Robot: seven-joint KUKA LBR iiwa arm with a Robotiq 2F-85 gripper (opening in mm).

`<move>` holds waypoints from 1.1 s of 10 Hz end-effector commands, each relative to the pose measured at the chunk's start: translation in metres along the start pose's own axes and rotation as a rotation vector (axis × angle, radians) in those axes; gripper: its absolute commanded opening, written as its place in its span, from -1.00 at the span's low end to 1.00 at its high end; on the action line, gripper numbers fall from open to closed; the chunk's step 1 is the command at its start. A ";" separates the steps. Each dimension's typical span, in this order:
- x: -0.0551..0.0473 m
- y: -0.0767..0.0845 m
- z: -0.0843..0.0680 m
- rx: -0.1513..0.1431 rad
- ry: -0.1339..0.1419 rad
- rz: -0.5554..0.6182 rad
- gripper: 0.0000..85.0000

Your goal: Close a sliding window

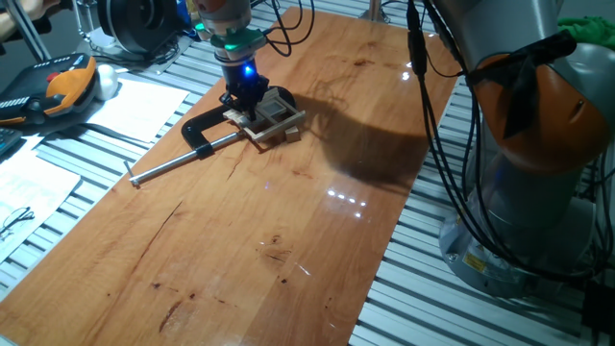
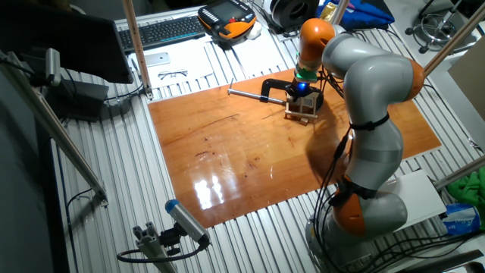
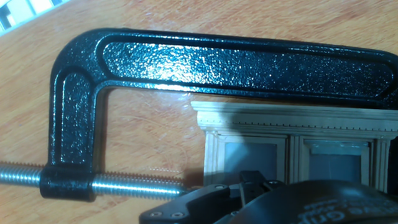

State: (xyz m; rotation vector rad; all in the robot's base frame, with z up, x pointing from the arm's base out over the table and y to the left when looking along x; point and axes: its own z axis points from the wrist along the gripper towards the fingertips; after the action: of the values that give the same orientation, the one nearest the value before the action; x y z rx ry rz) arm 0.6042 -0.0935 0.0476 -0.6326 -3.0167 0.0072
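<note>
**My gripper down on the clamped window**

My gripper (image 1: 247, 94) sits low over the sliding window (image 1: 272, 117), at the far end of the wooden table (image 1: 279, 221). From one fixed view its dark fingers are down at the near-left edge of the pale frame, apparently touching it, though I cannot tell whether they are spread or pinched; in the hand view the black body of my hand covers the lower part of the frame and hides the tips.

The sliding window (image 3: 298, 140) lies flat on the board, held inside the black C-clamp (image 3: 205, 62). The clamp's long back runs along the moulded top rail of the frame, and its steel screw rod (image 3: 124, 182) points at the frame's left side post. Two grey panes show between thin bars.

In the other fixed view my arm (image 2: 367, 114) arches over the table's right side, with the window (image 2: 302, 110) beneath the hand. There are no containers on the board.
</note>
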 end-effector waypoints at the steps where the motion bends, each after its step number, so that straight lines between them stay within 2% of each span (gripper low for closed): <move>1: 0.000 0.000 0.000 0.000 -0.001 0.000 -1.00; 11: 0.005 -0.001 -0.001 -0.005 0.004 -0.002 -1.00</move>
State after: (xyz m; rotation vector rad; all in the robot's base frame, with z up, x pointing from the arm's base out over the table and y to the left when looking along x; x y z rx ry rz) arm 0.5995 -0.0921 0.0485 -0.6296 -3.0143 -0.0016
